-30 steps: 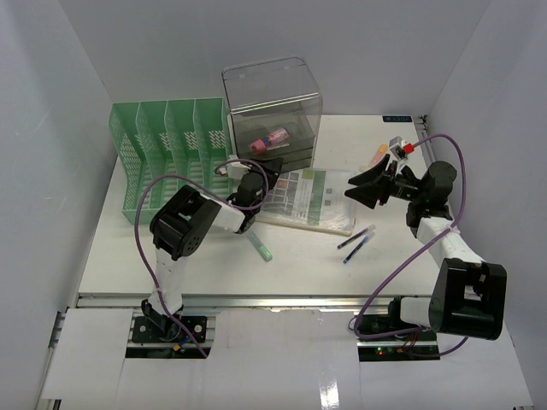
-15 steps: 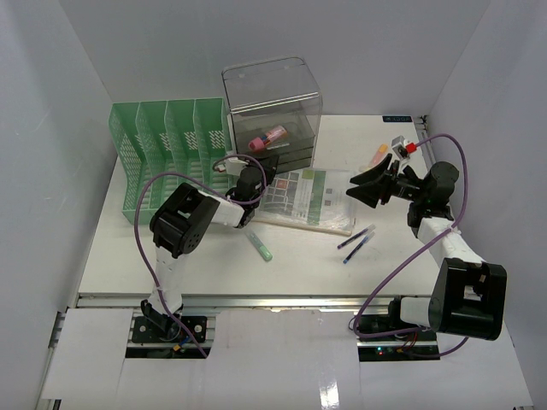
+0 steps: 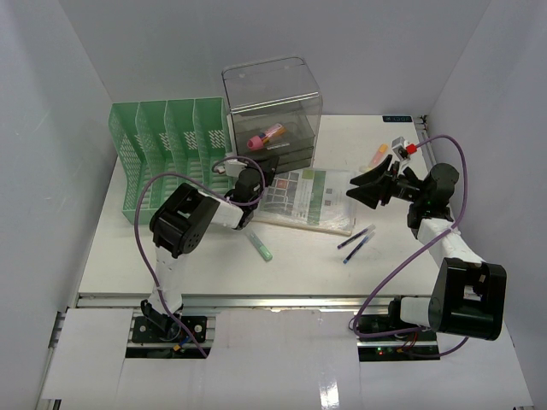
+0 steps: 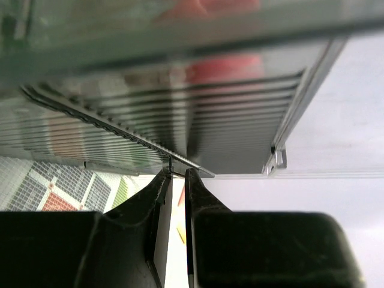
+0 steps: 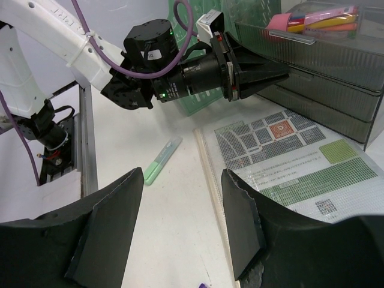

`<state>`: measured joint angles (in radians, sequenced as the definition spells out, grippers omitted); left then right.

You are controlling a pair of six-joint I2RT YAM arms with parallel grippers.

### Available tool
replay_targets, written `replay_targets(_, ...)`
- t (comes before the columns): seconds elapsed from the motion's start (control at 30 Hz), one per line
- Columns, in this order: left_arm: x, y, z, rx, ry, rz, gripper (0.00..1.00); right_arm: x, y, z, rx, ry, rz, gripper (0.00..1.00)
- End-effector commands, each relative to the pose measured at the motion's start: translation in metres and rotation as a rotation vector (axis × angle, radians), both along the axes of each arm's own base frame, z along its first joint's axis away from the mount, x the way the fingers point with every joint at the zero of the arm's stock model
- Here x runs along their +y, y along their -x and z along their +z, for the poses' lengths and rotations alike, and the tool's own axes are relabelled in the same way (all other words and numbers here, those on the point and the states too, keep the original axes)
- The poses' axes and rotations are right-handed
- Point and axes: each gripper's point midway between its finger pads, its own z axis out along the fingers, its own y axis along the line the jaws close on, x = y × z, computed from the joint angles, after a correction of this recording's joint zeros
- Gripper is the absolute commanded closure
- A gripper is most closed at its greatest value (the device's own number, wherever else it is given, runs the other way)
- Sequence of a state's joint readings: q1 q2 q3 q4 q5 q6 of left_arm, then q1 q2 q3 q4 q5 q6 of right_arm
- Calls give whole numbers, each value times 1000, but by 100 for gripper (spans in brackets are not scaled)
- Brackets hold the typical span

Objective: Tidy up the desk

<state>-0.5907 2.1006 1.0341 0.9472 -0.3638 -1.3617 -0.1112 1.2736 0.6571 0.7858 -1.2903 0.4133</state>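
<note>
On the white desk [image 3: 154, 256] a clear grey drawer box [image 3: 273, 102] stands at the back. Its top drawer [image 5: 312, 27] sticks out a little, with pink and yellow items inside. My left gripper [image 3: 268, 166] reaches the box front just below that drawer. Its jaws [image 4: 178, 174] are pinched nearly together on the thin handle lip of a lower drawer [image 4: 240, 144]. My right gripper [image 3: 352, 190] hovers open over the desk beside a printed booklet [image 3: 308, 198], holding nothing. A green highlighter [image 3: 261, 248] and two purple pens [image 3: 355, 242] lie loose.
A green mesh file rack [image 3: 162, 145] stands at the back left. A small orange highlighter lies at the back right. White walls close in both sides, and a metal rail [image 3: 282, 299] runs along the desk's front edge.
My left gripper has narrowed its jaws and shifted slightly toward the drawer box. The pink item in the top drawer has shifted a little back. The right arm has stayed still.
</note>
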Motion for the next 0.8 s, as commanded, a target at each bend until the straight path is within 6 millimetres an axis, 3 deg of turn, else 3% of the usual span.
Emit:
replay_targets(0.0, -19, 21, 29, -68, 26, -81, 100, -1, 2, 6, -42, 5, 4, 39)
replay_targets(0.3, -32, 61, 32, -71, 39, -134, 100, -2, -2, 2, -39, 8, -11, 38)
replay_targets(0.57, -38, 82, 35, -66, 35, -171, 96, -5, -9, -4, -43, 34, -37, 36)
replay_targets(0.67, -37, 82, 31, -43, 29, -166, 78, -6, -11, -7, -46, 49, -46, 36)
replay_targets(0.77, -34, 83, 29, -17, 9, -158, 52, -8, -14, -9, -53, 68, -57, 34)
